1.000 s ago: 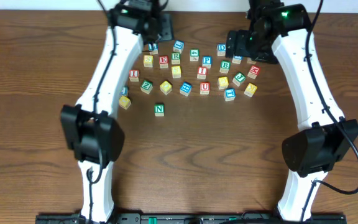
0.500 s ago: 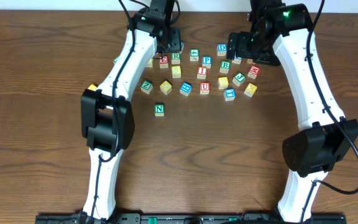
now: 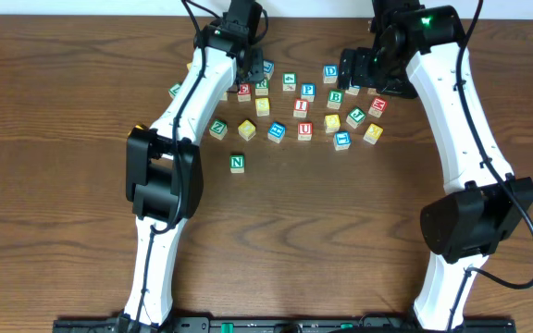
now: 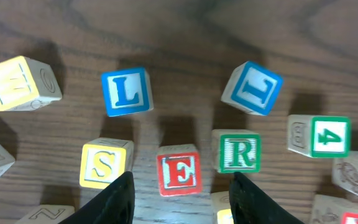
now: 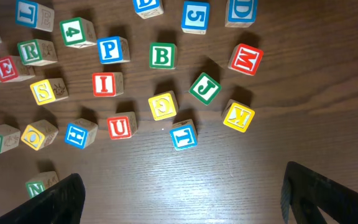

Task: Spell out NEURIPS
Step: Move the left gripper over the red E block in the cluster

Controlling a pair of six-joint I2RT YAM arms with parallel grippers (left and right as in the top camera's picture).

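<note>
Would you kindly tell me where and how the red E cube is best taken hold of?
Probably from straight above, clamping its left and right side faces: the red E cube sits flat, with narrow gaps toward the yellow S cube and green R cube beside it.

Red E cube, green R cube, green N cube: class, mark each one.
red E cube (image 4: 179, 173): left wrist view, lettered face.
green R cube (image 4: 239, 152): left wrist view, lettered face.
green N cube (image 3: 237, 163): overhead view, top face.

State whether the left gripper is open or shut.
Open: the fingers of the left gripper stand apart well above the red E cube, with a gap between them.
</note>
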